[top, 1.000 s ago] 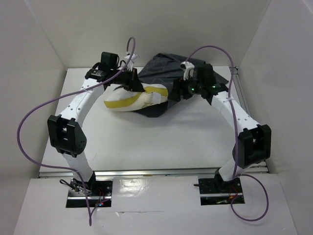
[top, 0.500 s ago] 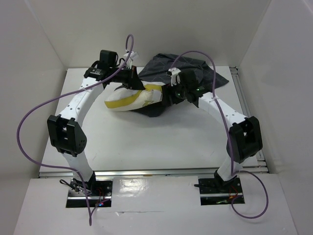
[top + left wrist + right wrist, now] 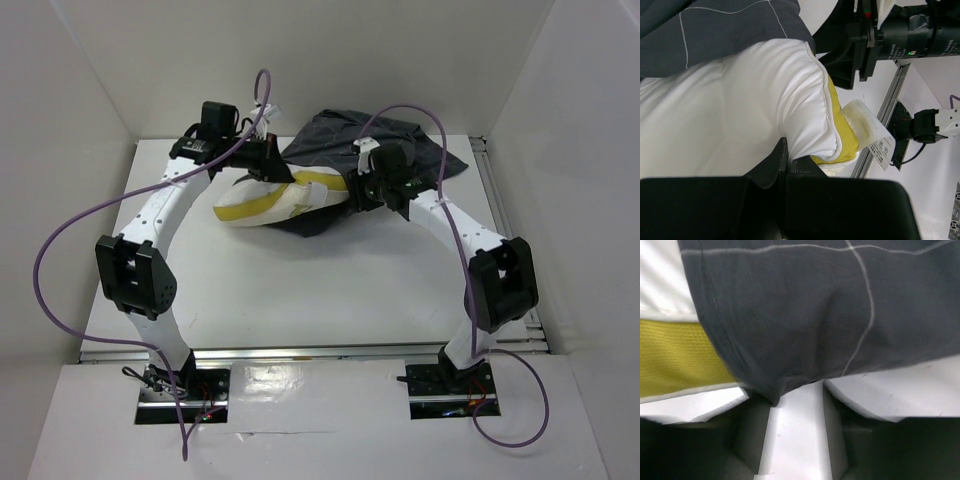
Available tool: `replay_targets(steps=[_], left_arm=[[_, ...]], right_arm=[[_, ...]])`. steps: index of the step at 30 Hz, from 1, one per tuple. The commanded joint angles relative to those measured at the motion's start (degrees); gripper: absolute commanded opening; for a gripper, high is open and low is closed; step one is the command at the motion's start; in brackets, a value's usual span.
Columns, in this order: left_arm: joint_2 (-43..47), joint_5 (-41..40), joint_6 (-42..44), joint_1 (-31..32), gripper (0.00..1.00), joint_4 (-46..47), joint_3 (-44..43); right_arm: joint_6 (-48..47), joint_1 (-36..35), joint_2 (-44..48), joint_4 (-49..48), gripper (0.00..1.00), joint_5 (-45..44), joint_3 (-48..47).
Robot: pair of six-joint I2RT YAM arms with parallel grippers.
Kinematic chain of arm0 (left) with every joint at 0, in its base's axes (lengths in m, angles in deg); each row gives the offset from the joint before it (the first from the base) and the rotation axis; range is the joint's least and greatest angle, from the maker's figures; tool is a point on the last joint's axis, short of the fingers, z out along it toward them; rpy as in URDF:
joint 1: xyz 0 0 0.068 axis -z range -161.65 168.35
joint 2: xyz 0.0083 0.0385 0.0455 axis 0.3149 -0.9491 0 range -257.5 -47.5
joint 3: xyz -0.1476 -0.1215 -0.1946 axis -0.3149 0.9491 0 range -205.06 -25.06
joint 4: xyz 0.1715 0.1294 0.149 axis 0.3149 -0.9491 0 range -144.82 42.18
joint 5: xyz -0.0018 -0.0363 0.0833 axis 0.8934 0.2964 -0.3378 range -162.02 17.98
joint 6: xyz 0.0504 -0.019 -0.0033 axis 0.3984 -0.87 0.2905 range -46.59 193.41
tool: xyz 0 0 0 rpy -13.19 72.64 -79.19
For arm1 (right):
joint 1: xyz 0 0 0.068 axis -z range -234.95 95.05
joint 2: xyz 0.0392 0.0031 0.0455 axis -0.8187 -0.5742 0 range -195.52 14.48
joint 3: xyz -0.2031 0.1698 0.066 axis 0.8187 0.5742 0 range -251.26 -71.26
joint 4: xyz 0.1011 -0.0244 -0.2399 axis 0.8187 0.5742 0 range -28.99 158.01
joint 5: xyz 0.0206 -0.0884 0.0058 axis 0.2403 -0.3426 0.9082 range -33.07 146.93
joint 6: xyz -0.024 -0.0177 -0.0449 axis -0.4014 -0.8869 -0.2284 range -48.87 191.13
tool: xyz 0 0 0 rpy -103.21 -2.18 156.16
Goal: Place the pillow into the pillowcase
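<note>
I'm looking into white walls [image 3: 90,70] boxing in a white table [image 3: 300,290]. The pillowcase [image 3: 335,135] is lying crumpled at the far middle. The pillow [image 3: 262,205] is lying partly under its near edge, long axis running left to right, right end angling farther, yellow band facing me. The left gripper [image 3: 272,172] is clenching the pillow. The right gripper [image 3: 357,192] is hanging spread at the pillowcase hem.

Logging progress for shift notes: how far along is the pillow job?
Little looks done: the pillowcase only drapes over one end of the pillow. In hand: the left gripper pinches the pillow; the right gripper, jaws apart, sits at the pillowcase's edge. Left: most of the pillow lies outside.
</note>
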Motion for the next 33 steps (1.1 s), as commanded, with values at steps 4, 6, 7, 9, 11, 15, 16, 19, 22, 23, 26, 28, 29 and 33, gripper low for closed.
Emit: replay_targets(steps=[4, 6, 7, 9, 11, 15, 16, 19, 22, 23, 26, 28, 29, 33], left_arm=[[1.59, 1.44, -0.56, -1.08, 0.0, 3.02, -1.74], [2.12, 1.44, -0.56, -1.6, 0.0, 3.02, -1.13], [2.13, 0.92, -0.56, -1.61, 0.0, 3.02, -0.34], [2.13, 0.22, -0.56, -1.61, 0.0, 3.54, 0.37], [2.65, -0.57, -1.17, -1.61, 0.0, 4.08, 1.59], [2.65, -3.12, -4.24, -1.61, 0.0, 8.02, 4.85], [2.65, -3.65, -5.82, -1.61, 0.0, 9.16, 5.46], [0.02, -4.27, -8.54, -1.61, 0.0, 10.93, 4.51], [-2.16, -5.32, -11.79, -1.61, 0.0, 13.64, 1.61], [-2.88, -5.32, -12.5, -1.61, 0.0, 14.18, 0.65], [-5.16, -5.85, -14.26, -0.3, 0.0, 15.33, -3.4], [-5.7, -7.16, -14.79, 0.23, 0.0, 15.85, -6.29], [-6.22, -7.17, -15.41, 0.24, 0.0, 16.64, -6.92], [-6.22, -7.78, -16.82, 0.24, 0.0, 17.35, -7.98]], right_arm=[[-0.84, 0.96, -2.62, -4.45, 0.06, 3.16, -2.5], [-1.45, 0.96, -2.62, -4.45, 0.0, 5.7, -3.38], [-1.46, 1.49, -1.49, -3.66, 0.0, 7.37, -4.86], [-1.99, 1.49, -0.34, -2.96, 0.0, 10.62, -6.54], [-1.38, 1.49, 1.5, -1.47, 0.0, 17.56, -9.77], [-0.05, -0.26, 3.44, 1.17, 0.0, 27.68, -17.6], [0.56, -1.57, 3.44, 1.7, 0.0, 30.3, -19.19], [1.7, -3.34, 3.44, 3.81, 0.0, 33.75, -24.99], [2.23, -4.57, 1.69, 6.18, 0.0, 37.7, -29.13], [2.23, -5.36, 0.82, 6.71, 0.0, 39.45, -29.83], [2.23, -7.63, -1.2, 8.9, 0.0, 42.27, -32.03], [1.71, -8.27, -2.44, 10.4, 0.0, 43.24, -34.91], [1.01, -8.96, -3.05, 11.97, 0.0, 44.64, -35.98], [1.0, -10.28, -6.31, 13.13, 0.0, 45.8, -40.64]])
